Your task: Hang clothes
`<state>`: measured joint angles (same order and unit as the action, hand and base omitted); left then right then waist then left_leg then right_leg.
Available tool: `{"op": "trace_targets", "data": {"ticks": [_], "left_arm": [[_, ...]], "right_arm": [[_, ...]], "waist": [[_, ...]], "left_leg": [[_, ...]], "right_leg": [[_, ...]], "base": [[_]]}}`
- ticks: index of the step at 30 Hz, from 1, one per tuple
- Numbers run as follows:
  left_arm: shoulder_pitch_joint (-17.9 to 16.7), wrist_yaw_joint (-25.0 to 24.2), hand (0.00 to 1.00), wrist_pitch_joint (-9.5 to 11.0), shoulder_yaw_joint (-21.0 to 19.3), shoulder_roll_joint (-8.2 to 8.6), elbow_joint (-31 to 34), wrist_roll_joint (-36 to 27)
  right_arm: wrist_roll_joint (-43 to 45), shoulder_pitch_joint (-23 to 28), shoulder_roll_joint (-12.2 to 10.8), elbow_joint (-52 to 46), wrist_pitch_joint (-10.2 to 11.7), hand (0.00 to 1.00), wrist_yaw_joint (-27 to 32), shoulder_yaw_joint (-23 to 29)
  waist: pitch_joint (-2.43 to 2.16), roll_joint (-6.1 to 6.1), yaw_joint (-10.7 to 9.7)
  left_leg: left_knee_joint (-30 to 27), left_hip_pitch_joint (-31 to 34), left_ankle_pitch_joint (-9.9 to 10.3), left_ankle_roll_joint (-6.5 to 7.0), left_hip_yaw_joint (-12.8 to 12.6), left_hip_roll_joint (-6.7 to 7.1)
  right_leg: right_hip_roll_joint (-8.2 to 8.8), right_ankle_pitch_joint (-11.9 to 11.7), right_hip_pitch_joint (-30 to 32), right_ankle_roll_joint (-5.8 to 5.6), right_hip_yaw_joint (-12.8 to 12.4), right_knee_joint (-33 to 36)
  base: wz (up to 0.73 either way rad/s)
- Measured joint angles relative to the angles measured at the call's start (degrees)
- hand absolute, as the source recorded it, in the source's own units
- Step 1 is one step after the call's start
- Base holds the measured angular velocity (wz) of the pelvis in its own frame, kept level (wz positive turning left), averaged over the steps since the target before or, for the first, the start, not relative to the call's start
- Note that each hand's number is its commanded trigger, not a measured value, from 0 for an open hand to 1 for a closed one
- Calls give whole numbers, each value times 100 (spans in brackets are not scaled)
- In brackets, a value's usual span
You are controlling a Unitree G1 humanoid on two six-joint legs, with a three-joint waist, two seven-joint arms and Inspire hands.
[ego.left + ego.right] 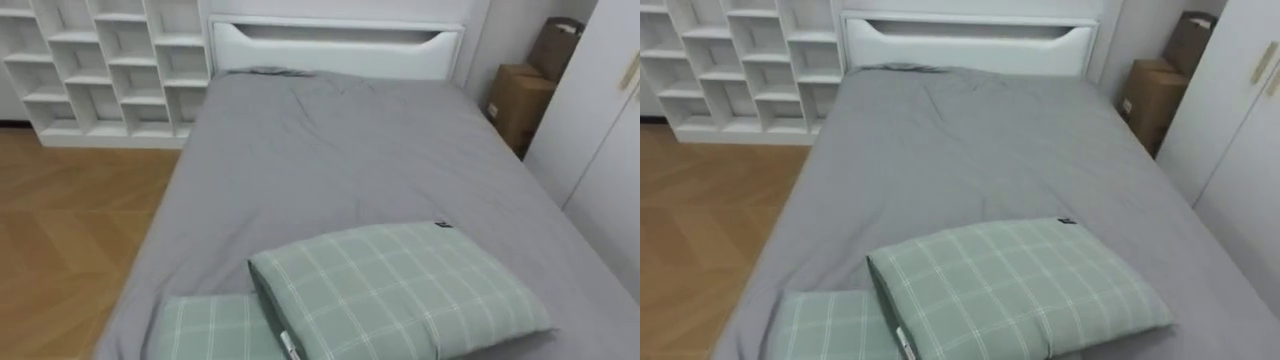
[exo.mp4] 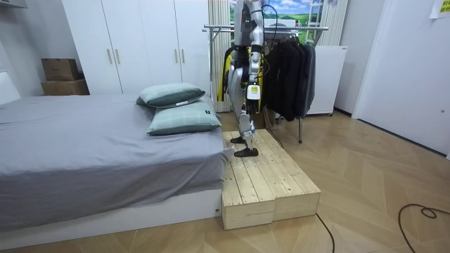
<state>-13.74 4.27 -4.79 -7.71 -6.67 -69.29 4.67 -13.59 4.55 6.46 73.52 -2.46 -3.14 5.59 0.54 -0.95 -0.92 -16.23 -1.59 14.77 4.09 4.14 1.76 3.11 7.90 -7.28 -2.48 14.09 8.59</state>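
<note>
As the robot stands on the wooden platform (image 2: pixel 261 176), its left hand (image 2: pixel 252 90) hangs low, grip unreadable.

Bright, even indoor light, soft faint shadow under the checked pillow (image 1: pixel 400 290), grey bedsheet (image 1: pixel 330 150) evenly lit

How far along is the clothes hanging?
Done, it seems: dark clothes already hang on the rack behind the robot. In hand: it stands on the wooden platform, facing the bed, which carries two checked pillows. Whether any garment is left, I cannot tell.
</note>
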Motion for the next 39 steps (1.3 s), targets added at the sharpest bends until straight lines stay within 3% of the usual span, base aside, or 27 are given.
{"op": "trace_targets", "data": {"ticks": [6,7,13,19,26,33,39], "left_arm": [[57,8,0,-20,118,28,1,-1],[59,8,0,-15,119,28,12,-3],[59,8,0,-11,156,28,81,-6],[20,54,0,-31,239,30,102,-1],[4,-17,0,-233,340,34,85,5],[-40,-154,0,-276,344,34,101,11],[54,-211,0,-338,346,38,109,397]], "right_arm": [[-10,-37,-16,32,73,0,119,-271],[-14,-57,-14,32,75,0,121,-339],[-27,-46,-13,31,58,0,106,-437],[-204,5,-15,16,28,0,32,-445],[-287,9,9,26,-11,0,-119,-436],[-287,-2,9,23,-11,0,-252,-436],[-279,-7,27,28,-15,0,-288,-437]], "waist": [[-13,-26,5],[4,-72,9],[-14,-55,-22],[-3,-47,-21],[-10,-12,-22],[-12,9,-27],[-11,28,-29]], "left_leg": [[47,-13,-4,-6,68,5],[48,-11,-4,-6,86,12],[41,-27,-9,-11,255,72],[68,-105,-16,-22,375,87],[62,-127,-24,-37,379,89],[62,-128,-25,-41,394,90],[57,-128,-27,-45,394,89]], "right_leg": [[-11,0,-1,0,-57,-2],[-12,0,-6,0,-54,-3],[-9,0,-92,0,-54,-8],[-3,25,-193,-4,2,-7],[-7,52,-242,1,11,-8],[-6,76,-255,8,10,-9],[-8,80,-256,9,2,-9]], "base": [[1],[6],[15],[9],[3],[0],[0]]}}
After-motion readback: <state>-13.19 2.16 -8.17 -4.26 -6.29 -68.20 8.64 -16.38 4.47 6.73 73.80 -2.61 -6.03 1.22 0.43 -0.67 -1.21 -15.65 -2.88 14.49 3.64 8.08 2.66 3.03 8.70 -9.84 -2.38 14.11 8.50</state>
